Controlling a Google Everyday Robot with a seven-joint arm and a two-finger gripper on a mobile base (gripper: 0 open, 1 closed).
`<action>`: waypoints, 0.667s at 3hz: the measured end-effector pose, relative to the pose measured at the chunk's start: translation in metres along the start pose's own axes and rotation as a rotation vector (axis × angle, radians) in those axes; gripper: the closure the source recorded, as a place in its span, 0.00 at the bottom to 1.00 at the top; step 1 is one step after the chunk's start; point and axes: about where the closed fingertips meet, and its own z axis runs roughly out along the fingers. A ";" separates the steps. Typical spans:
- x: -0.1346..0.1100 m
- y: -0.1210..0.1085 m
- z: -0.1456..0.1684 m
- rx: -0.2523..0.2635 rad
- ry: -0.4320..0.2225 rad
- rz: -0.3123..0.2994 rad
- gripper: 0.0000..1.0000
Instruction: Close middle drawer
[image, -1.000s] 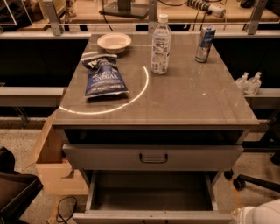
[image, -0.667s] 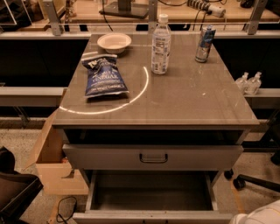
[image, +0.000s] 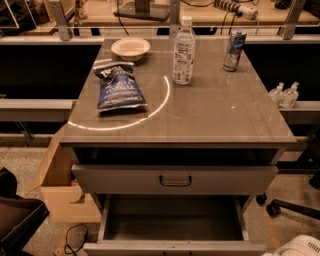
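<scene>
The middle drawer (image: 172, 220) is pulled far out under the cabinet, open and empty, and its low grey front panel (image: 175, 248) lies along the bottom edge of the view. Its handle is hidden. Above it, the taller-fronted top drawer (image: 175, 179) with the bigger dark handle (image: 175, 181) stands slightly out. A white rounded part of my arm (image: 299, 247) shows at the bottom right corner, just right of the middle drawer's front. The gripper itself is out of view below the frame.
On the cabinet top (image: 215, 115) lie a blue chip bag (image: 119, 87), a white bowl (image: 130, 48), a water bottle (image: 183, 50) and a can (image: 234, 50). A cardboard box (image: 62, 185) stands at the left. A chair base with a wheel (image: 280, 207) is at the right.
The white arm part at the bottom right has sunk slightly in the view. The drawers and the things on top have not moved.
</scene>
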 end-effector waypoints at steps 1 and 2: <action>-0.011 0.004 0.016 -0.016 -0.004 -0.029 1.00; -0.028 0.007 0.036 -0.045 -0.015 -0.080 1.00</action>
